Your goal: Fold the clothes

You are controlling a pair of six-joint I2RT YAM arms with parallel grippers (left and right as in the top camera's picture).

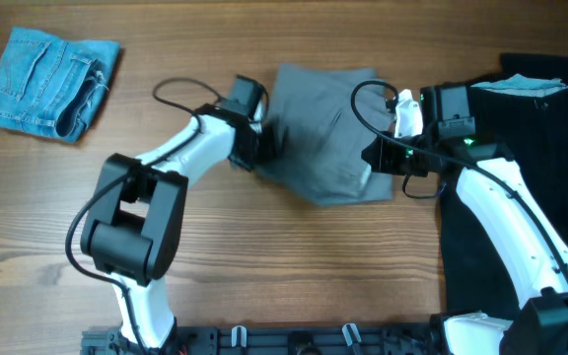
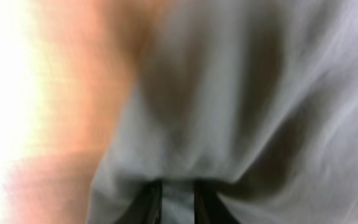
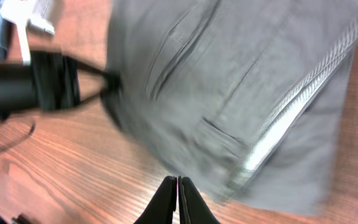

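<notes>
Nearest, over the wooden desk (image 1: 294,266), the right hand (image 3: 178,186) is seen with its two dark fingers pressed together and nothing held between them. Its tips are raised well above bare wood, just at the near right edge of the plain grey cotton shorts (image 1: 323,133).

A heap of black garments (image 1: 521,227) is spread to the right of the grey shorts, beneath the right arm (image 1: 516,212), and a white patch (image 1: 532,84) is shown at the heap's far end.

The grey shorts are laid at the middle of the desk, folded to a rough square. A pocket seam and a pale stitched band are shown on them in the right wrist view.

The left hand (image 1: 258,140) is placed at the left edge of the grey shorts. In the blurred left wrist view, grey cloth is seen between its fingers (image 2: 146,204), which are opening to let go of the shorts. Most of that view is filled by the fabric.

Farthest, well to the left of the grey shorts and beyond them, the folded light-blue denim shorts (image 1: 49,84) are laid alone, well apart from both hands.
</notes>
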